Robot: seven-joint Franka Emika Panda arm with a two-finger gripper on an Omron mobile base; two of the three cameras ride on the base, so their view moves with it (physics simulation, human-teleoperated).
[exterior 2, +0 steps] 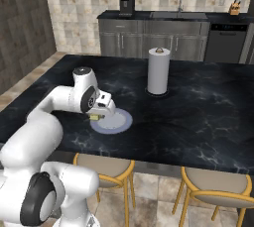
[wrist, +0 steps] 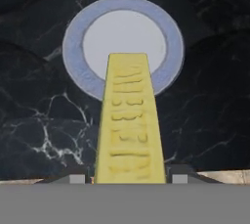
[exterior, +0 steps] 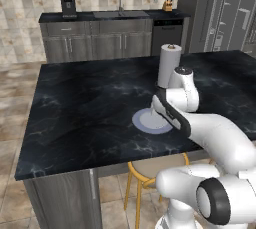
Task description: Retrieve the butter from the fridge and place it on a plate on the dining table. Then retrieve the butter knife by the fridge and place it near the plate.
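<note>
My gripper is shut on the butter, a pale-yellow stick that juts forward from between the finger tips. It hangs just above the near rim of the round bluish-white plate. That plate lies on the black marble dining table, close to its near edge. In the right base view the gripper holds the butter over the plate's left side. From the left, my hand covers part of the plate. The grey fridge stands at the back right. The butter knife is out of view.
A paper towel roll stands upright on the table just behind the plate. Yellow-framed stools sit under the near edge. Along the far wall runs the kitchen counter with a coffee machine and a knife block.
</note>
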